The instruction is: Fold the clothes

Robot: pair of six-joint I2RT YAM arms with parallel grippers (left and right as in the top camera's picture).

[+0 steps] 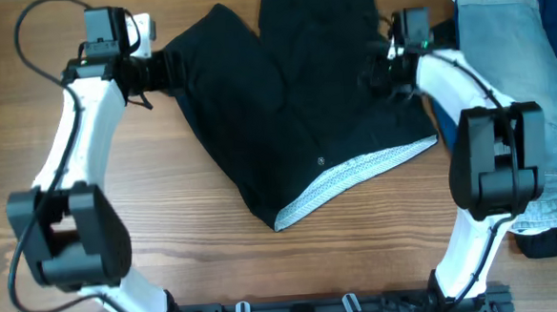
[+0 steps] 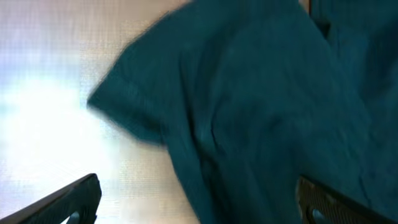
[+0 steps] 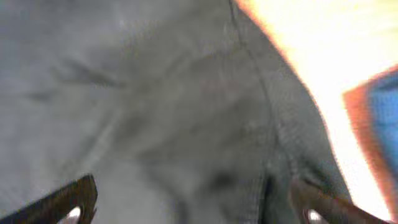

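On the table (image 1: 217,264), black shorts (image 1: 295,107) lie under left gripper (image 2: 196,186) and right gripper (image 3: 193,186); both gape wide, empty.

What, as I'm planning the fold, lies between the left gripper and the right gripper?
In the overhead view, only the black shorts with a pale grey-white waistband lie between the left gripper and the right gripper.

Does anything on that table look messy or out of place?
The black shorts lie crooked, slanting across the table, and their pale inner waistband shows along the lower edge. The light-blue jeans at the right lie flat.
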